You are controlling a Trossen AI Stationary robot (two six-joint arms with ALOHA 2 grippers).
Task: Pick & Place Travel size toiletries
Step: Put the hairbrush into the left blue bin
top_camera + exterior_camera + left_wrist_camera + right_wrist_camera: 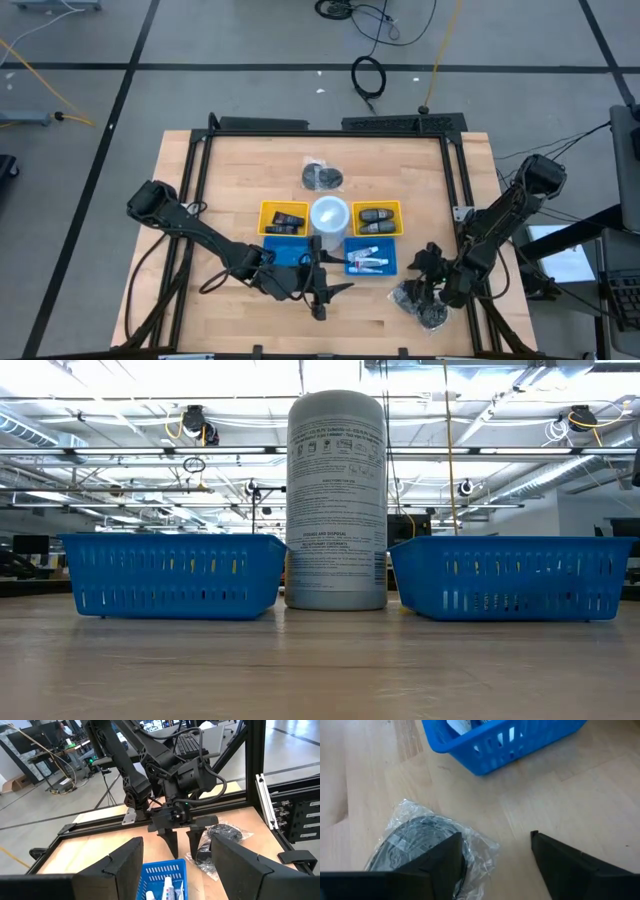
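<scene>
A: High view. The toiletry tubes (368,262) lie in the right blue basket (371,257), just right of the white canister (329,214). Long axes run roughly along the basket's length. The right gripper (428,290) sits right of that basket, over a clear bag of dark parts (420,305). The left gripper (318,285) is near the left blue basket (288,252), on the canister's other side.

B: Which is nearer?

A: Both are close. I'd say the right arm has the cleaner line in. The tubes lie toward the canister from it.

B: Low view?

A: Canister (336,500) stands between the two baskets. No gripper or tubes are visible.

B: Left wrist?

A: Own fingers (117,867) are spread wide, nothing between them. The tubes (167,887) lie dead ahead in the basket (162,870), long axis pointing away from the camera. The right gripper (181,839) hangs beyond the basket, fingers apart, empty, next to the bag (220,840).

B: Right wrist?

A: Fingers (440,860) are apart and hold nothing. The bag (420,842) lies partly behind one finger. The basket (505,740) is ahead, with a tube (460,725) just visible inside.
</scene>
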